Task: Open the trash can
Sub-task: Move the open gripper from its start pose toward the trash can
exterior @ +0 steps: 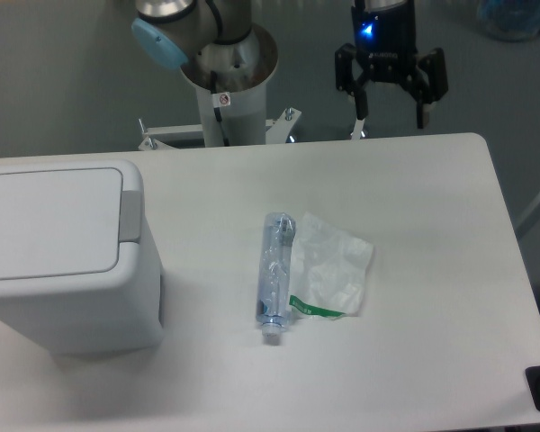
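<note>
Trash can (63, 256) sits lid down; the pincer (391, 112) hangs spread wide, empty, well apart, nothing started.

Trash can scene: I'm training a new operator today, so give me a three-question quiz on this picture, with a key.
1. True or false: the trash can has its lid closed.
2. What lies directly beside the clear plastic bottle? A) crumpled plastic wrapper B) metal spoon C) red cup
3. Are the jaws of the gripper open or shut, and do they hold anything?

Key: 1. True; the flat lid sits down. 2. A; the crumpled plastic wrapper lies beside it on the table. 3. Open, holding nothing, near the table's far edge.
</note>
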`<state>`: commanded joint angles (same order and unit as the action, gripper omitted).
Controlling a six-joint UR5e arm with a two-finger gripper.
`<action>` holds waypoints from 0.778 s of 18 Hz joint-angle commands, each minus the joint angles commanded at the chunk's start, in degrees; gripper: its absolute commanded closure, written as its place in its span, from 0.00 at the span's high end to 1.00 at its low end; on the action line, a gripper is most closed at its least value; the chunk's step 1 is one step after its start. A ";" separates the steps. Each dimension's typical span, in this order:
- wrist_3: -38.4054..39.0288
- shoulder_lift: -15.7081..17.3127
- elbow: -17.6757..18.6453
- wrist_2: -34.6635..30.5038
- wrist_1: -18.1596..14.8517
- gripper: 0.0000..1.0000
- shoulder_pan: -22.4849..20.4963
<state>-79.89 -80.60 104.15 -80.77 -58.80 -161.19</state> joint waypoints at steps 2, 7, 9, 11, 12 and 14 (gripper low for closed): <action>0.09 0.00 -0.09 -0.09 0.00 1.00 0.00; 2.18 0.09 -0.26 0.87 0.00 1.00 0.09; 7.09 -0.09 -0.61 3.41 0.00 1.00 0.09; 12.89 -0.26 -1.31 5.62 0.00 1.00 0.09; 15.44 -0.35 -1.49 6.50 0.00 1.00 0.17; 20.98 -0.35 -2.02 7.90 0.00 1.00 1.05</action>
<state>-58.91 -80.95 102.13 -72.87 -58.80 -160.14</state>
